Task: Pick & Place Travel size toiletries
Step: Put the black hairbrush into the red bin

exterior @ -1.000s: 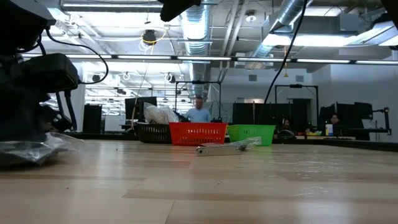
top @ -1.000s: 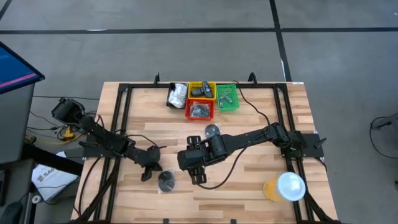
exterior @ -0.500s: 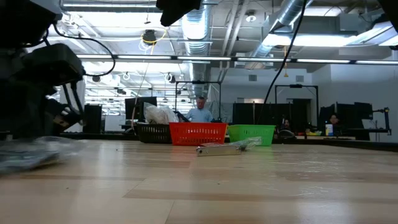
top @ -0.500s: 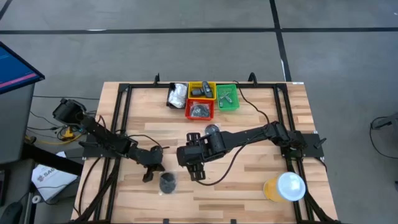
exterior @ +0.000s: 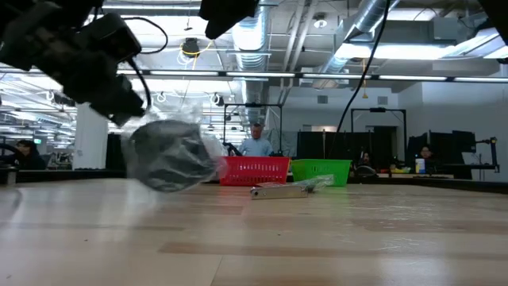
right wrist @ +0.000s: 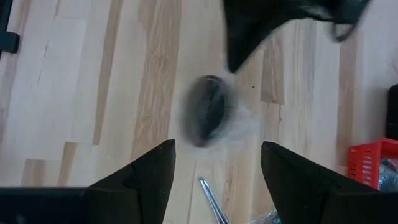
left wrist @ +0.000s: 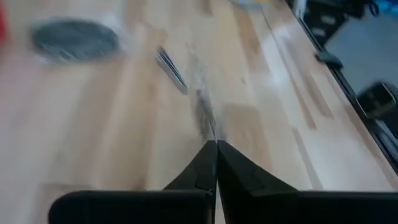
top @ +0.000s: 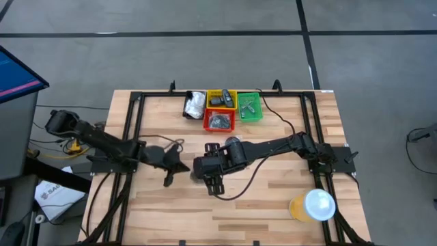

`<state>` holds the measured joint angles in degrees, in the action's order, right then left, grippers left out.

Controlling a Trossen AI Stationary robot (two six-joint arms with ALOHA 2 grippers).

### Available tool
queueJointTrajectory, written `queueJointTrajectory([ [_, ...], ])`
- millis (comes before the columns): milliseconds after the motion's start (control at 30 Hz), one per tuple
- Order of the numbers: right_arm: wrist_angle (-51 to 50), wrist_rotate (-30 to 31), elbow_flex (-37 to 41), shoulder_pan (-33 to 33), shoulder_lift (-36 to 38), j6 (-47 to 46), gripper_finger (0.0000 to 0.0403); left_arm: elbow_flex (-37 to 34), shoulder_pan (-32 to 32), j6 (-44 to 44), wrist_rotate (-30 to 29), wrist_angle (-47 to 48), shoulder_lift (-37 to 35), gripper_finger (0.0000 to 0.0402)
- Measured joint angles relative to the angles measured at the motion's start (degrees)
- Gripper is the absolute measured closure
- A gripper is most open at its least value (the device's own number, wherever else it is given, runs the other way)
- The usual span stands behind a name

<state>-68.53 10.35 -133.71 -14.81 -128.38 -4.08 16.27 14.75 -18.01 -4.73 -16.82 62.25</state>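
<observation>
I work in a big open lab or workshop: bare ceiling ducts (exterior: 262, 32), strip lights, people at monitors (exterior: 178, 135) behind my wooden table (top: 273, 205), grey concrete floor (top: 205, 61).

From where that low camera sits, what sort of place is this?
Most likely a robotics lab or workshop in an open industrial hall. Exposed ceiling ducts and strip lights hang overhead, people sit at monitor desks behind, and a wooden table carries two arms and small sorting bins.
</observation>
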Motion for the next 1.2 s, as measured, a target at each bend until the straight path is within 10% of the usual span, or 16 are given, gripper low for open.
queueJointTrajectory([
  [667, 1.2, 0.0, 0.0, -0.2, 0.0, 0.0, 0.0178, 7.8, -22.4, 14.2, 1.0, -0.1, -4.7, 0.0401],
  [1200, 1.7, 0.0, 0.0, -0.9, 0.0, 0.0, 0.0178, 19.9, -34.1, 18.1, 5.4, -2.8, 12.7, 0.0401],
])
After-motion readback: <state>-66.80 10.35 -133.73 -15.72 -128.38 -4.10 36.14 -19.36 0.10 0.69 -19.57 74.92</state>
